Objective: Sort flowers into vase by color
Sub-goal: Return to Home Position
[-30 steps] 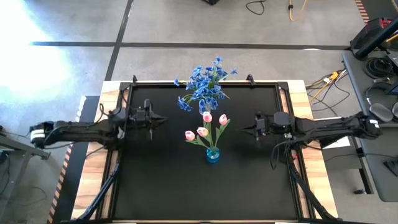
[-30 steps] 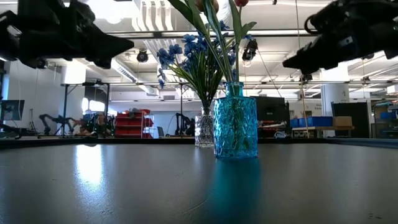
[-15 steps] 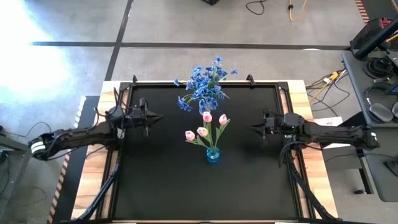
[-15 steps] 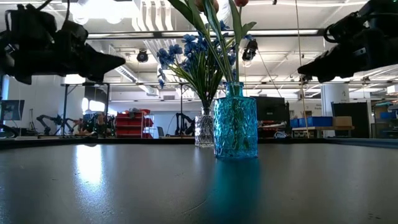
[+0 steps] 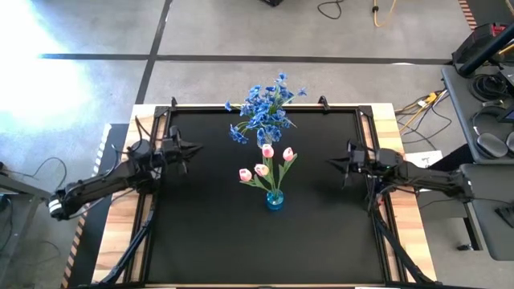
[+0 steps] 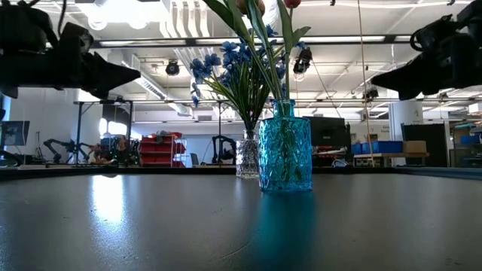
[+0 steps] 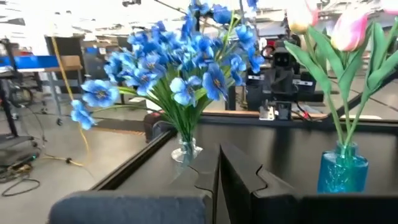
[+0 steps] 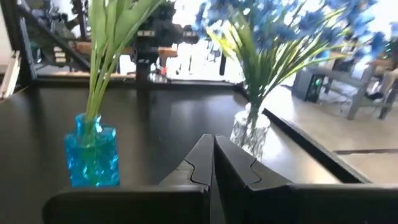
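Note:
The blue flower sprays [image 5: 263, 110] stand by their stems in a clear glass vase [image 6: 247, 158] near the table's far edge. The pink-white tulips [image 5: 266, 164] stand in a blue glass vase [image 5: 275, 200] [image 6: 285, 147] at the table's middle. My left gripper [image 5: 197, 148] hovers shut over the mat's left side, pointing right. My right gripper [image 5: 328, 163] hovers shut over the mat's right side, pointing left. Both are empty and well clear of the vases. The left wrist view shows the blue sprays [image 7: 180, 62] and blue vase [image 7: 340, 168]; the right wrist view shows the blue vase [image 8: 92, 152] and clear vase [image 8: 250, 129].
A black mat [image 5: 209, 233] covers the table inside a raised black frame [image 5: 157, 120], with wooden edges [image 5: 120, 225] outside it. Open mat lies near and to both sides of the blue vase. Cables and equipment [image 5: 490, 88] sit off the table's right.
Both arms have drawn back outward from the vases: my left gripper toward the table's left edge, my right gripper toward the right edge. Both stayed shut. The vases and flowers have not moved.

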Available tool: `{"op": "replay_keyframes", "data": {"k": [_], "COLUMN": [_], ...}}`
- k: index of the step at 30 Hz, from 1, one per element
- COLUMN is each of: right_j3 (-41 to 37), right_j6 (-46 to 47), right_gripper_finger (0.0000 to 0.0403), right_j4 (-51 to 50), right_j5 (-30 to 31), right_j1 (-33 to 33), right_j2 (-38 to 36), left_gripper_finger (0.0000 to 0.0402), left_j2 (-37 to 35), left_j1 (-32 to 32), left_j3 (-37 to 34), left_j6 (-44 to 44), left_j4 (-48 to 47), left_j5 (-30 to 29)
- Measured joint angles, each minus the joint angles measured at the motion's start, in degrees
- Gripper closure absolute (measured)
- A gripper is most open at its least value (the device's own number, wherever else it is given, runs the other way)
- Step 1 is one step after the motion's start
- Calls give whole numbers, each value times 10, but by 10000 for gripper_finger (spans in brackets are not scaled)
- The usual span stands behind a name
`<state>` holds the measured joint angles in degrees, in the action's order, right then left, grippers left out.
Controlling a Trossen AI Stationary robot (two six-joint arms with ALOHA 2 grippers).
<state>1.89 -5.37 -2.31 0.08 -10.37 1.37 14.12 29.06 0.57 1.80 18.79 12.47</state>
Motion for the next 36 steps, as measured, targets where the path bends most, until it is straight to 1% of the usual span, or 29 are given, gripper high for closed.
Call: {"op": "replay_keyframes", "data": {"k": [3, 6, 7, 11, 15, 17, 20, 21, 25, 28, 36], "right_j3": [1, 1, 1, 1, -12, -12, -12, -12, -12, -12, -12], "right_j6": [-2, -7, -6, -4, -5, -16, -23, -28, -35, -43, -36], "right_gripper_finger": [394, 394, 394, 394, 394, 394, 394, 394, 394, 394, 394], "right_j4": [-2, -1, -1, 0, 35, 36, 39, 40, 41, 41, 42], "right_j5": [7, 18, 22, 31, 41, 48, 65, 67, 74, 75, 75], "right_j1": [0, 0, 0, 1, 1, 1, 1, 1, 1, 1, 1], "right_j2": [-14, -8, -6, -8, -13, -9, -10, -9, -8, -8, -5], "left_gripper_finger": [401, 401, 401, 401, 401, 401, 401, 401, 401, 401, 401], "left_j2": [-62, -129, -142, -134, -142, -141, -141, -141, -132, -121, -93], "left_j1": [-1, -5, -9, -38, -99, -136, -179, -188, -194, -193, -193], "left_j3": [0, 0, 0, 0, 0, 0, 0, 0, 0, 0, 4], "left_j6": [-7, -20, -22, -25, -25, -16, -4, -4, 5, -10, -10], "left_j4": [-59, -119, -137, -143, -148, -153, -166, -164, -164, -164, -169], "left_j5": [-14, -17, -23, -46, -73, -108, -186, -203, -206, -213, -222]}}
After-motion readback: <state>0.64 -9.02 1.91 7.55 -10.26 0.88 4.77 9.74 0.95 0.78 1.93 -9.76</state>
